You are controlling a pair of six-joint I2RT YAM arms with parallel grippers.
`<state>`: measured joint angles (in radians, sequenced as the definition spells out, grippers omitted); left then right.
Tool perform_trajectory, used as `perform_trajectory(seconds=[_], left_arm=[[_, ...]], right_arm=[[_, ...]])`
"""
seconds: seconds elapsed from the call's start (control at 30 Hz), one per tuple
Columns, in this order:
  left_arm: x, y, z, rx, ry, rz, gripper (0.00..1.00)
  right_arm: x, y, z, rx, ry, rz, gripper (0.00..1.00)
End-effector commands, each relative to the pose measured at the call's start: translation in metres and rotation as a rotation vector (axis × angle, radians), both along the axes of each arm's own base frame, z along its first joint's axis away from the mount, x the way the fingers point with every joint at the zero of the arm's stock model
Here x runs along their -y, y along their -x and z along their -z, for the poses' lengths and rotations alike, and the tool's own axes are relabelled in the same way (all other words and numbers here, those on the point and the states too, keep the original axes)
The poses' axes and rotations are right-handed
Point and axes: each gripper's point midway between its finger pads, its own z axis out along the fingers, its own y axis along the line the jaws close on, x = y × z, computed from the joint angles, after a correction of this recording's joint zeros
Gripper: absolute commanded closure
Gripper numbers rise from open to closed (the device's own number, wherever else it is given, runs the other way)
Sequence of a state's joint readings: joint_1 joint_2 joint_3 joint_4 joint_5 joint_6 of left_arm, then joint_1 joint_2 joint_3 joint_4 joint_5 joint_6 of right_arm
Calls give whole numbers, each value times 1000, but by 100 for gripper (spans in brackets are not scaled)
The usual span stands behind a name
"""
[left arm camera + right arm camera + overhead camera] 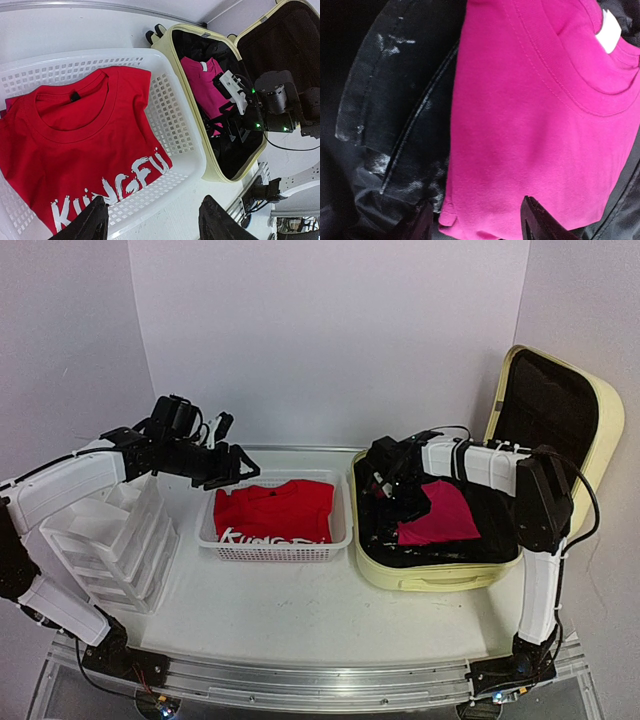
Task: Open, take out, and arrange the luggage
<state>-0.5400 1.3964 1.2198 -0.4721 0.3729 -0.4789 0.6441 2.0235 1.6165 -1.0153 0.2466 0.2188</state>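
Right tool (pixel 477 204), jaws part-spread, is straddling the pink shirt (pixel 530 125) hem at lower centre; closing low is likely risking pinching the luggage (pixel 430 580) lining (pixel 385 100).

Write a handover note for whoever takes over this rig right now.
Left gripper: open, empty, hovering over the white basket.
Right gripper: open, down inside the luggage, fingers either side of the magenta shirt at its edge; no grip seen.
Done: luggage open, lid up; red shirt lies in the basket.
Left: lift out the magenta shirt and arrange it.
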Motion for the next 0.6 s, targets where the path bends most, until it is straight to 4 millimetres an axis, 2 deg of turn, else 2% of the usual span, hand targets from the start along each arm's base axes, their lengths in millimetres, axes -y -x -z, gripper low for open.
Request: perform_trajectory(seconds=[0.0,0.07,0.4,0.57], left_arm=[[5,2,-19,49,50,17,37],[5,3,-21,50,53,19,37],[5,7,-23,54,59,19,37],[9,7,-24,43,67,22,37]], right_arm=[[7,-8,-1,33,26,25,49],[8,-7,0,28,28,24,55],[25,-3,8,13,61,50,57],[26,-4,9,14,48,53,74]])
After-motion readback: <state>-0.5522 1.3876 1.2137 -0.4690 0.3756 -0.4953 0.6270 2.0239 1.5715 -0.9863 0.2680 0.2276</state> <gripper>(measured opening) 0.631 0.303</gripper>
